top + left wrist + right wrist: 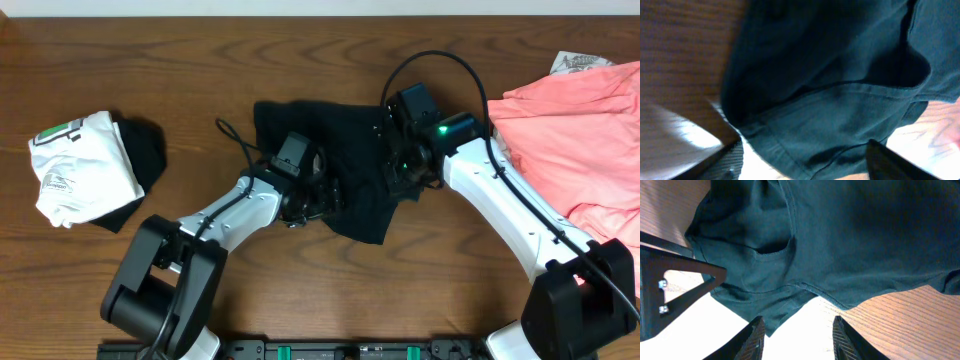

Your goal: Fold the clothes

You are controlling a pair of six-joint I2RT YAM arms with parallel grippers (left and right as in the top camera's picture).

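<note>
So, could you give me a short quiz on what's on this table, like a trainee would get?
1. Which item lies under both arms?
A) a blue towel
B) the black shirt
C) a striped sock
2. True or false: the white garment with green print rests partly on another black garment.
3. Fill in: the left end effector and the right end effector each have their fingers ____ (open or shut).

Key: 1 B; 2 true; 3 open.
</note>
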